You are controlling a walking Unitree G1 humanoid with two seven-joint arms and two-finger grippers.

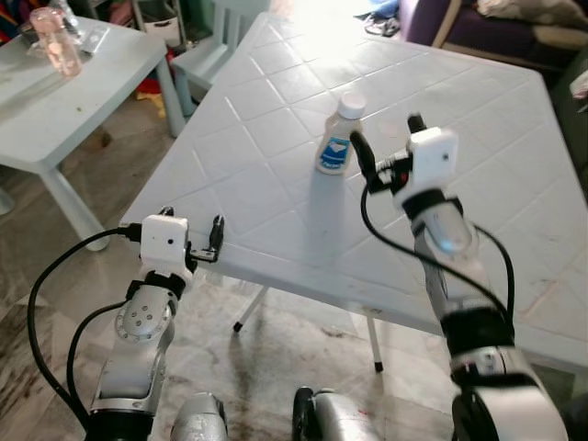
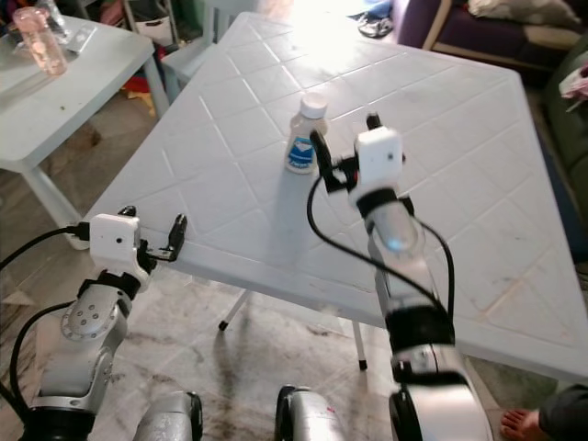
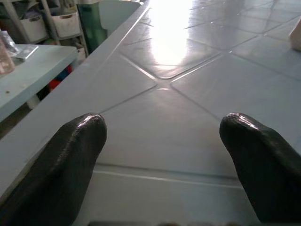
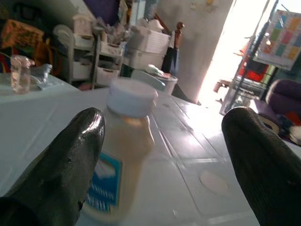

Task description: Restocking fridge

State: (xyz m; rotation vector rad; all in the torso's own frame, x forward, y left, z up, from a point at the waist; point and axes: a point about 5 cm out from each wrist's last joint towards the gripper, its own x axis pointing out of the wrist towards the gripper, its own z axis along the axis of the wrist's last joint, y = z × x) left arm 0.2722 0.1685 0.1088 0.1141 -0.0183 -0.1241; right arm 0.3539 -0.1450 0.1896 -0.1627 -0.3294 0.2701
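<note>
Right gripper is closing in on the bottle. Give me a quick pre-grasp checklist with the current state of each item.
1. Bottle upright on the white table, cap on: ok.
2. Right gripper open wide enough: ok.
3. Bottle centred between the fingers: not ok; in the right wrist view it sits close to one finger.
4. Fingers not yet touching the bottle: cannot tell at the near finger.
5. Left gripper open, at the table's near edge, away from the bottle: ok.
</note>
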